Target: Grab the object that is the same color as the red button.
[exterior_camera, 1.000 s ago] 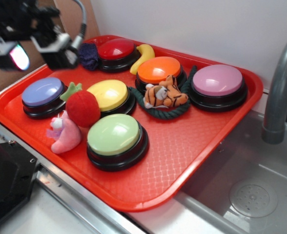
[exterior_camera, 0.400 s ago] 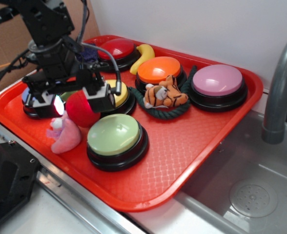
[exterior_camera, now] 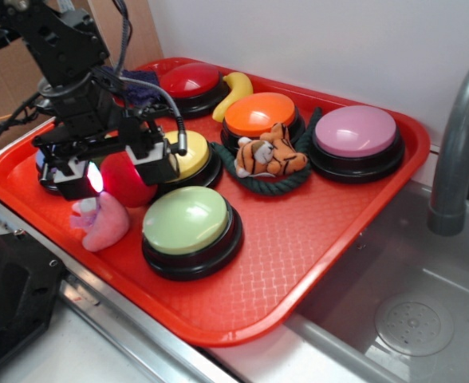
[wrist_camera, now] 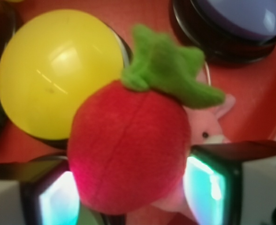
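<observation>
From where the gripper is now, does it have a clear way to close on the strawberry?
Probably yes. In the wrist view the strawberry sits between the two fingers of the gripper, with nothing between them. The pink toy just behind and the yellow button beside it are close, so a finger might brush them.

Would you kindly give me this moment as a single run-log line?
phase: closing in | target: plush strawberry | gripper: open, fingers either side | neighbours: yellow button, pink plush | lifted: not yet
</observation>
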